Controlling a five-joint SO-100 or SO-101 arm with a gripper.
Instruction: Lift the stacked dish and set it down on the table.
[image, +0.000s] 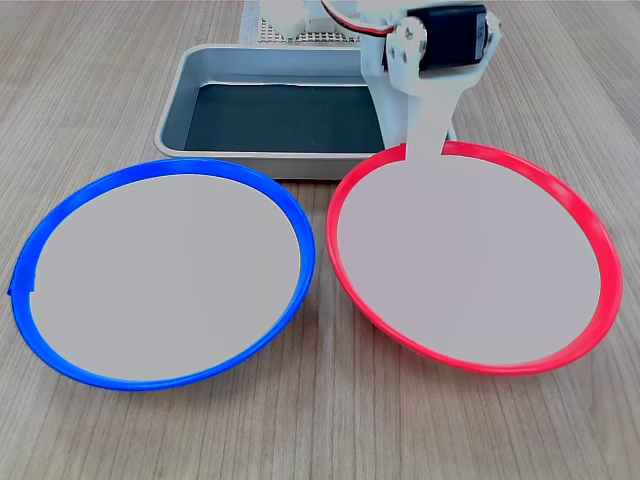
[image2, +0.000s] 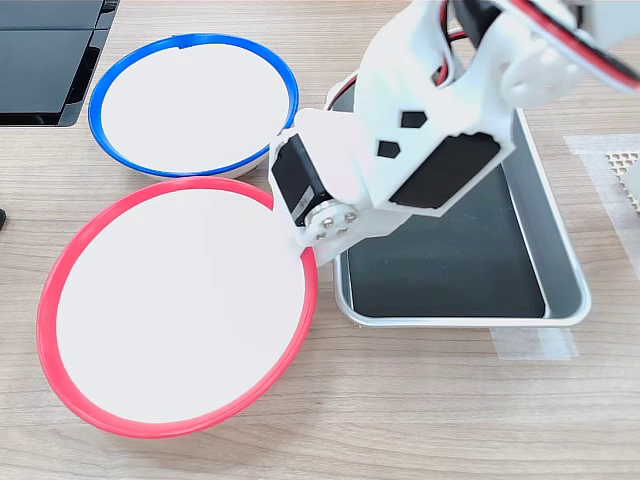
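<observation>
On the table (image: 120, 440) in both exterior views sit two big round plates side by side. My red plate (image: 470, 265) fills the right half of the first exterior view, and the blue plate (image: 165, 270) fills the left half. Their rims are very near but I cannot tell if they touch. Behind them, at the top middle, is a grey tray (image: 200, 75) with a dark bottom. In the second exterior view a strip of pale tape (image2: 535, 343) lies just under the tray, at the lower right. A black thing (image2: 45, 60) is in the upper left corner there.

My gripper (image: 420, 150) reaches down to the far edge of the red plate, right by the tray. It looks pinched on the rim, but I cannot tell for sure.

The red plate is round, so it has no long side. It lies open side up. I can read no words.
</observation>
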